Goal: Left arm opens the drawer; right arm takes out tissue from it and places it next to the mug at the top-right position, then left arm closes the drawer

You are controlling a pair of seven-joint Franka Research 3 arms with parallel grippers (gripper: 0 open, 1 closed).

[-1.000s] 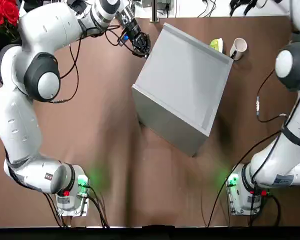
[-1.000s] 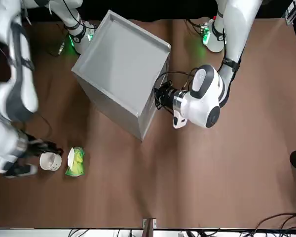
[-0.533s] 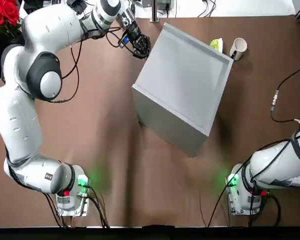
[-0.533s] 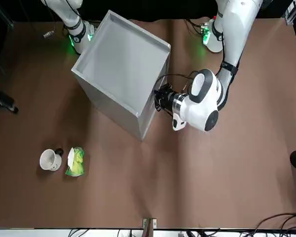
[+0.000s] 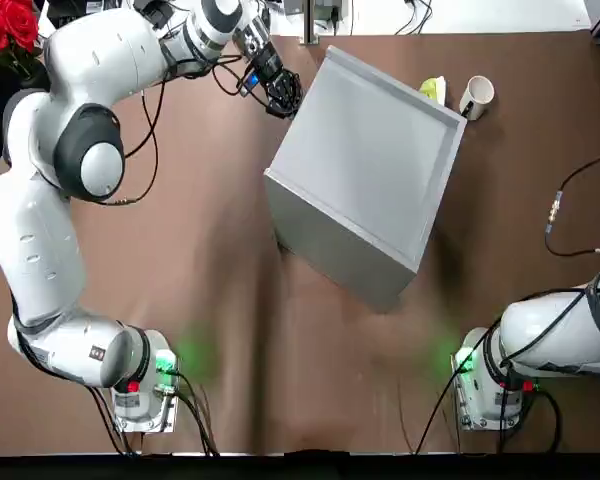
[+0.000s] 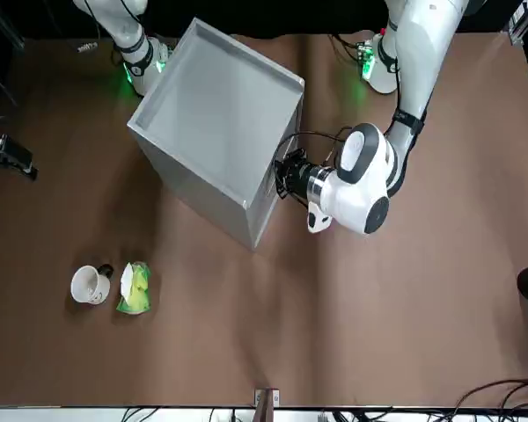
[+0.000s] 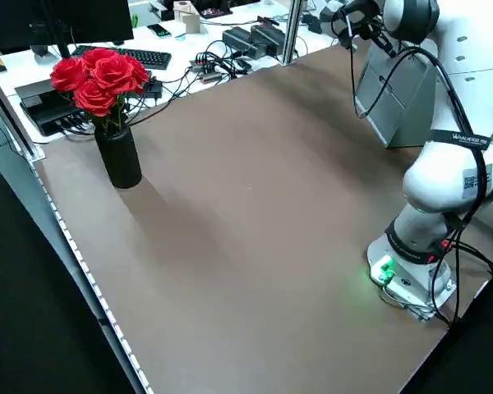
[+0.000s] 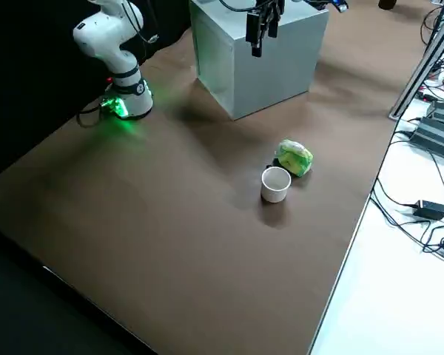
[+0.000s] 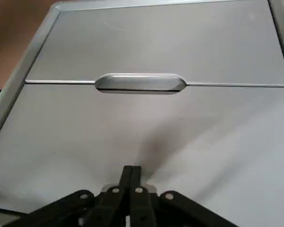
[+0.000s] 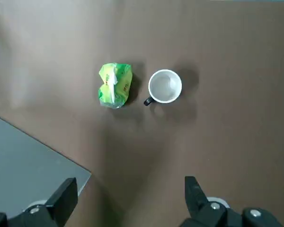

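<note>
Tissue sits at the mug's nine o'clock, top view. Left gripper, fingers together: cabinet's ten o'clock; right gripper, apart: mug's five.

Robotics lab. Two jointed arms bolted at one edge of a brown bench, bases glowing green. Metal posts at bench edge. Adjoining white desk carries black adapters, tangled cables, keyboard and monitor. Dark drapes beyond the bench. Roses in a black vase, domestic touch only.
</note>
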